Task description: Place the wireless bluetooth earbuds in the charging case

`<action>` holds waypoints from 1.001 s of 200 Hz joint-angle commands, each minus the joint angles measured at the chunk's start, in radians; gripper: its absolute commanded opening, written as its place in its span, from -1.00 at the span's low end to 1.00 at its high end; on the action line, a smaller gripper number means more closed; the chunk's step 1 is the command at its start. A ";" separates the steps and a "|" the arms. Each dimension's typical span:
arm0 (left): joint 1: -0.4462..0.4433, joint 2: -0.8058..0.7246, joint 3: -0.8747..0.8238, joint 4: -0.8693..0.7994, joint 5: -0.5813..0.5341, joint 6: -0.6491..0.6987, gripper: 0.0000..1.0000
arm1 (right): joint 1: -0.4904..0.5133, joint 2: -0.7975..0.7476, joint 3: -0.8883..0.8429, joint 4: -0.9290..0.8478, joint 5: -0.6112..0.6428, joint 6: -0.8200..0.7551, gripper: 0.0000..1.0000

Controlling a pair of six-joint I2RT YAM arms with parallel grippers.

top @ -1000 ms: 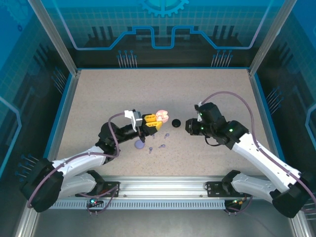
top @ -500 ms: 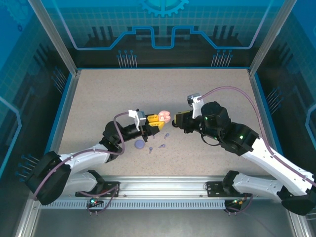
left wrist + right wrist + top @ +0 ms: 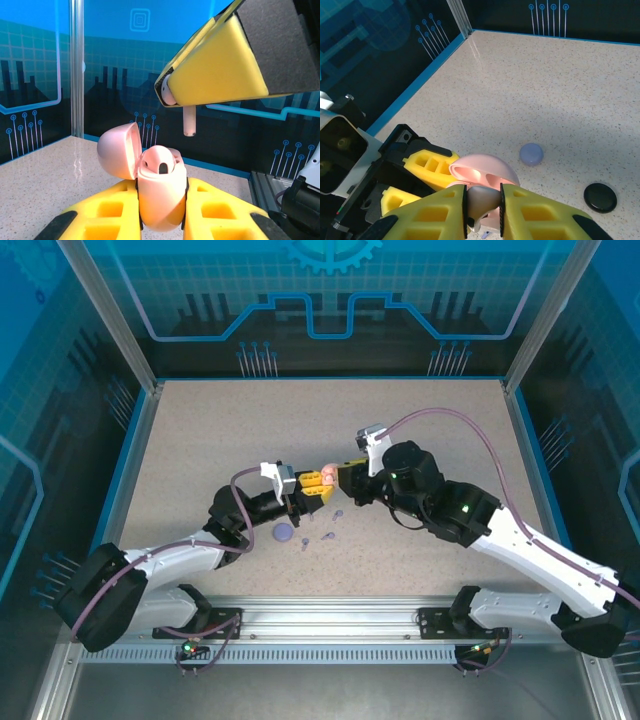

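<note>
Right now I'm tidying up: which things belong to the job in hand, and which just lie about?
In hand: open pink charging case; pale pink earbud above it.
Lying about for now: lavender round case; black round case; loose lavender earbuds.

A: Mid-table?
B: Case (image 3: 160,172) in left gripper (image 3: 161,192), lid (image 3: 117,150) hinged back toward the far side; earbud (image 3: 189,122) in right gripper (image 3: 483,197), just above case mouth.
A: Nearer?
B: Loose earbuds (image 3: 325,535) on table (image 3: 200,440), round case (image 3: 284,532) just left.
</note>
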 commanded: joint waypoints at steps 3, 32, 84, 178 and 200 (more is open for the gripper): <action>-0.007 0.001 0.020 0.049 -0.008 -0.020 -0.67 | 0.017 0.005 0.023 0.030 0.036 -0.013 -0.55; -0.008 -0.001 0.020 0.049 -0.008 -0.022 -0.67 | 0.017 0.015 0.021 0.042 0.041 -0.018 -0.55; -0.008 -0.001 0.019 0.049 -0.012 -0.026 -0.68 | 0.018 0.034 0.021 0.034 0.061 -0.025 -0.54; -0.008 -0.002 0.017 0.048 -0.013 -0.029 -0.68 | 0.018 0.052 0.010 0.031 0.071 -0.027 -0.54; -0.006 -0.002 0.017 0.048 -0.013 -0.031 -0.67 | 0.018 0.060 0.008 0.031 0.063 -0.026 -0.53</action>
